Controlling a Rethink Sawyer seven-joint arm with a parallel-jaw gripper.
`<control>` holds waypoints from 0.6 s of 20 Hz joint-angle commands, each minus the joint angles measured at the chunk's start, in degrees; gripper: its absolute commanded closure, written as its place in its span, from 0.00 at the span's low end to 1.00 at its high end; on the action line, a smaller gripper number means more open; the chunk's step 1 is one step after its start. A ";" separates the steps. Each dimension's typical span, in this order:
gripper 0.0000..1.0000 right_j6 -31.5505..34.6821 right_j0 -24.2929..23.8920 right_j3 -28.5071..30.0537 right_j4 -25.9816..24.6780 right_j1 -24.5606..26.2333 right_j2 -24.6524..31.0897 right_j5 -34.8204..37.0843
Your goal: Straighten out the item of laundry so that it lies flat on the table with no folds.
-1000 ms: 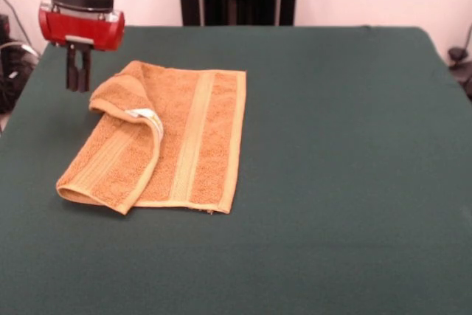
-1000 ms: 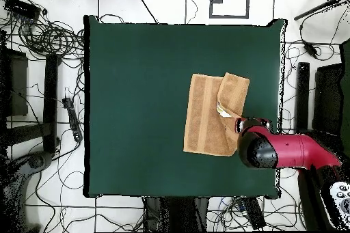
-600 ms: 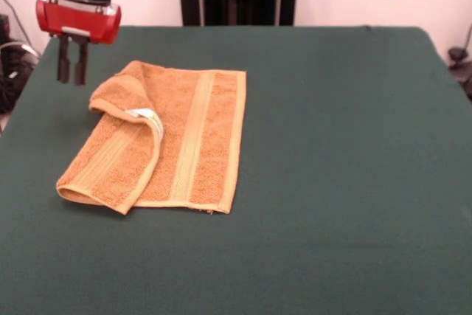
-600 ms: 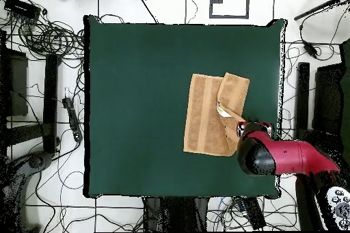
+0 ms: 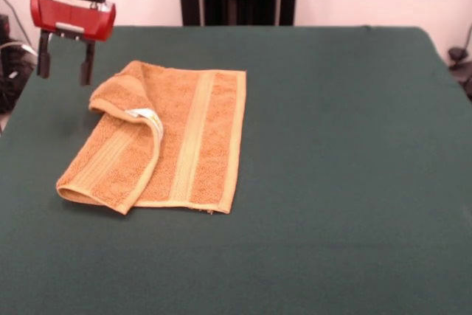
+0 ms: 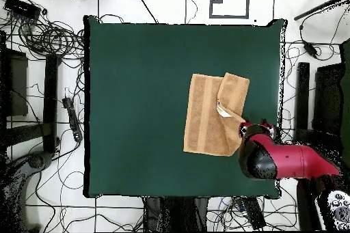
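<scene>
The item of laundry (image 5: 169,142) is an orange-tan towel lying on the table (image 5: 339,167), left of centre in the front view. Its left part is folded over onto the rest, with a small white label (image 5: 146,116) showing at the fold. In the overhead view the towel (image 6: 208,114) lies right of centre, its folded flap on the right side. My gripper (image 5: 65,73) hangs above the table just left of the towel's far left corner, open, nothing between its fingers. From above, the arm's red body covers the gripper (image 6: 256,131), which sits beside the towel's lower right corner.
The green table (image 6: 137,107) stretches wide to the right of the towel in the front view. Its left edge (image 5: 22,94) runs close to my gripper. Cables and stands (image 6: 48,73) lie on the floor around the table.
My gripper has risen and shifted slightly left, away from the towel, and its fingers have spread from shut to open. The towel has not moved.
</scene>
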 commanded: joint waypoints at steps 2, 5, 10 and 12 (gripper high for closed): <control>0.00 10.73 8.05 0.67 2.09 5.81 -5.18 -6.17; 0.00 9.75 8.32 -1.75 2.77 8.75 -5.17 -6.24; 0.00 8.62 8.91 -4.72 3.58 12.78 -5.16 -8.24; 0.00 9.13 9.94 -5.55 4.17 14.28 -6.50 -10.15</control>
